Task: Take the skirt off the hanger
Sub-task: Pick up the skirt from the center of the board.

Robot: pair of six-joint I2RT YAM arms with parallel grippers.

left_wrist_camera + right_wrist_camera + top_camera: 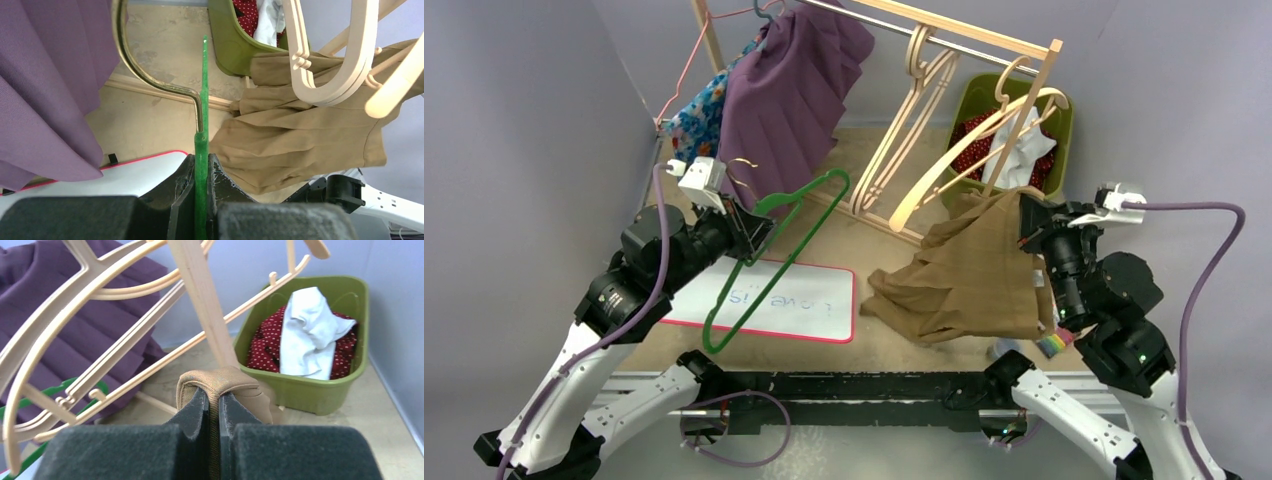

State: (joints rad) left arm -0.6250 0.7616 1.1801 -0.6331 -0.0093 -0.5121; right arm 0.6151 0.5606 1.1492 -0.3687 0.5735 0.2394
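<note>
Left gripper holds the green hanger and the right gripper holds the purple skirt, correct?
No. The right gripper is shut on the tan skirt; the right wrist view shows it. The left gripper does hold the green hanger.

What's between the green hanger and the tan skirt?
Top view: the whiteboard edge and bare table; nothing links hanger and skirt.

We cannot read the whiteboard writing. The left gripper hides part of the green hanger; the right gripper hides an edge of the tan skirt. The rack is cropped at the top.
</note>
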